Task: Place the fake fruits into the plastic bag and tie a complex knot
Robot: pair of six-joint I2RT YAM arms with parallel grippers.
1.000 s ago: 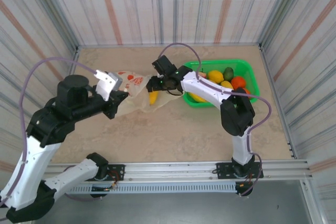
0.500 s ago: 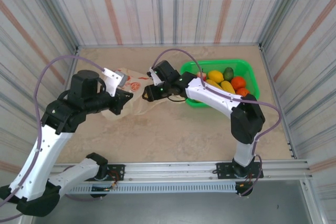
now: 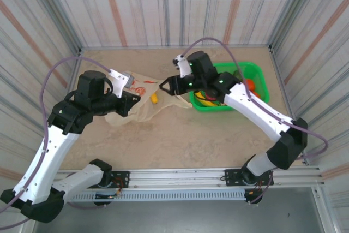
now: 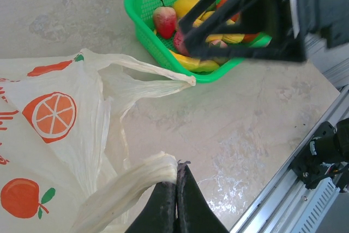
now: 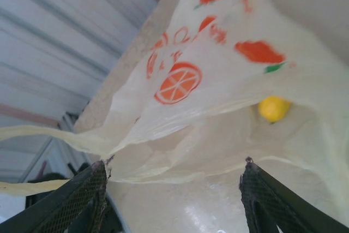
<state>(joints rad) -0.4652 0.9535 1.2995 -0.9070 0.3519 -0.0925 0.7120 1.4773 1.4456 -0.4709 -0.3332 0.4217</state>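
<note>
The worktop (image 3: pixel 180 135) is walled on three sides, and its front part is bare. The plastic bag (image 3: pixel 143 110) lies crumpled at centre left with one yellow fruit (image 3: pixel 154 99) inside. The green basket (image 3: pixel 250 66), upper right by the back wall, holds the other fake fruits (image 3: pixel 248 85). The left claw (image 4: pixel 176 168) is pressed together, pinching a bag handle (image 4: pixel 128 189). The right claw (image 5: pixel 175 162) is spread before the bag's mouth.

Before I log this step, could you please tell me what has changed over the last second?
The right end effector drew back toward the green basket, open. The left end effector shifted slightly right, still shut on the bag handle. The basket stayed put.
</note>
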